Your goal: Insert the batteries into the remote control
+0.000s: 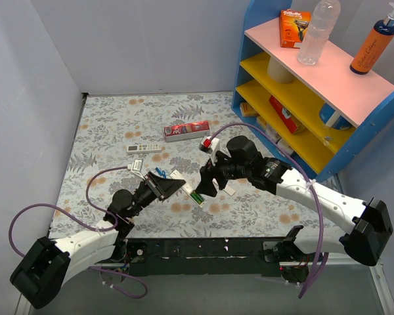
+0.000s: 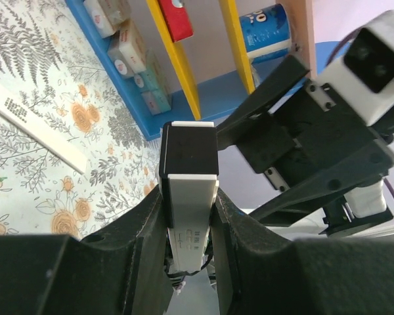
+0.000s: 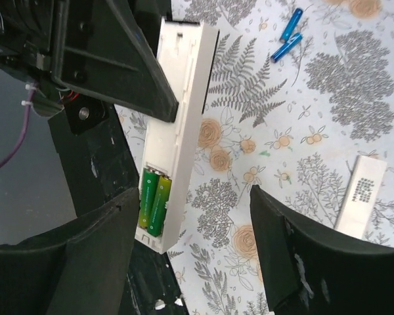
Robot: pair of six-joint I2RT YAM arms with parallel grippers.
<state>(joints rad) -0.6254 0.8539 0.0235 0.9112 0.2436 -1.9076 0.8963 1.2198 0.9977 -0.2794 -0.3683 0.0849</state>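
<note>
Nearest you, your left gripper [image 2: 190,211] is clamped on the remote control [image 3: 182,85]. Its fingers [image 2: 141,226] press the two long sides and hold the bar off the table [image 1: 105,131]. The bar's long axis runs from that grip out toward the right arm, and the open battery bay is at the free end. Two green batteries [image 3: 153,203] sit side by side in that bay, lying along the bar's length. Your right gripper [image 3: 196,197] hovers over that end with its fingers spread wide and nothing between them. In its wrist view the bay sits just beside the left-hand finger rather than centred in the gap. That makes the right arm much the nearer one for any work at the bay. The bay looks filled, so I judge the step left is closing it. A white strip [image 3: 360,197] that may be the cover lies flat on the table beside the other finger. Two blue batteries [image 3: 287,36] lie loose on the table farther on, well apart from both grippers. Beyond them are a second white remote [image 1: 144,148], a red carton [image 1: 187,130] and the shelf [image 1: 381,111].
</note>
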